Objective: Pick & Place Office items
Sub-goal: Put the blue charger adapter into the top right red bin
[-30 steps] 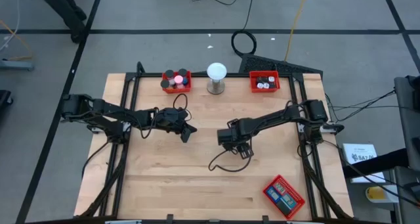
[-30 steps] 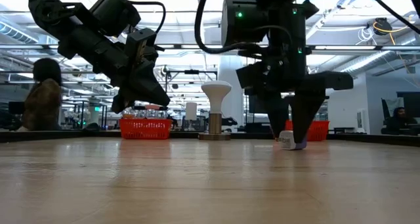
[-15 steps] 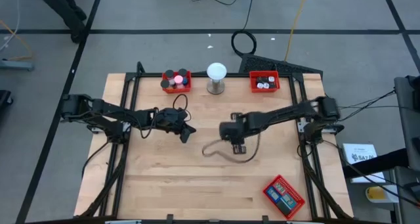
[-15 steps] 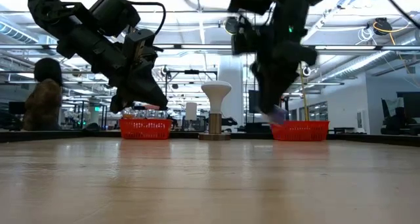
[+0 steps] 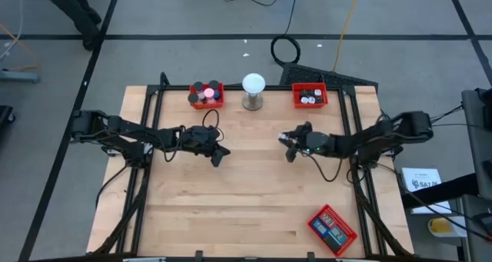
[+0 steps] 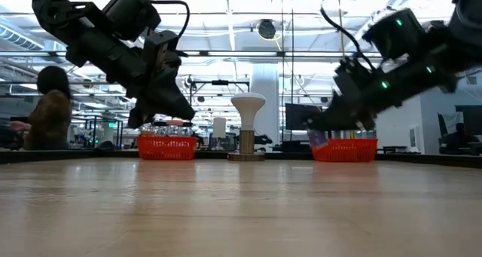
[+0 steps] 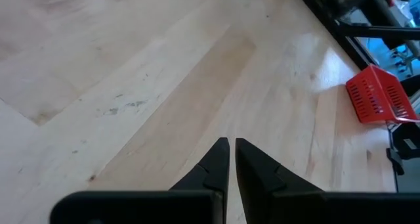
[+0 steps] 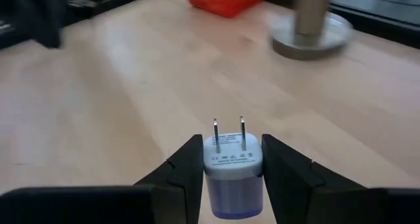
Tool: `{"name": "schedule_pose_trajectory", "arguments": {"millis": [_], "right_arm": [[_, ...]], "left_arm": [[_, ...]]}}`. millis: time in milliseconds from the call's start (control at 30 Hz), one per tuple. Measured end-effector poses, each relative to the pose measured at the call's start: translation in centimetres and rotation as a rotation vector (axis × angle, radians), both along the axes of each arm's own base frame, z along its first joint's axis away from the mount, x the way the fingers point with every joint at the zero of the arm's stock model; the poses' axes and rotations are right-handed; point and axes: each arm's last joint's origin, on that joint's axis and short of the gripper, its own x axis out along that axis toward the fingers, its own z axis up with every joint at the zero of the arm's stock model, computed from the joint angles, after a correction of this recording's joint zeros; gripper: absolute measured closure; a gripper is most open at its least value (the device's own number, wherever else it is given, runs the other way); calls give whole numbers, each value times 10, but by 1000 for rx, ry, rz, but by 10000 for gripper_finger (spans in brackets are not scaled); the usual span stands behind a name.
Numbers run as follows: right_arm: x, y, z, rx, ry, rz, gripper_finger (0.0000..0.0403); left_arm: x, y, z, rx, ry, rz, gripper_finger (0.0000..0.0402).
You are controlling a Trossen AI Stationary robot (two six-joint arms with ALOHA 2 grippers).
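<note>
My right gripper [image 8: 231, 142] is shut on a small white and lilac plug adapter [image 8: 231, 168] above the table's middle right, also seen in the high view [image 5: 288, 143] and the low view [image 6: 318, 139]. My left gripper [image 5: 219, 153] hangs shut and empty over the middle left, its closed fingertips [image 7: 230, 145] above bare wood. Small office items fill a red tray [image 5: 207, 94] at the far left and another red tray [image 5: 309, 95] at the far right. My right gripper pinches the adapter's two opposite side faces [image 8: 209, 166] between its two fingers. Its two metal prongs [image 8: 228, 131] stick out forward past the fingertips. The fingers come nearly level from the table's right side. The adapter is lifted clear of the table.
A white globe on a metal base [image 5: 254, 91] stands between the two far trays. A third red tray [image 5: 333, 229] lies at the near right corner. Dark frame rails run along both sides of the wooden table [image 5: 231, 208].
My right gripper, which pointed down astride the adapter on the table, has taken hold of it and lifted it clear. It has drawn back toward the table's far edge and tipped up to nearly level.
</note>
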Motion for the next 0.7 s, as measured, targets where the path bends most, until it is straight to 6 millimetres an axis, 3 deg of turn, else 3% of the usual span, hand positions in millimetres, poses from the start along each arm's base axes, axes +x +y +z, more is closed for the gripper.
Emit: {"name": "schedule_pose_trajectory", "arguments": {"millis": [133,367,700], "right_arm": [[-18,-6,-18,-11,-1,-52,287],[-27,-12,-36,-13,59,-84,276],[-27,-12,-37,-26,74,-72,255]], "left_arm": [[1,0,2,1,-19,0,376],[1,0,2,5,-29,-1,376],[2,0,3,0,-32,2,376]]}}
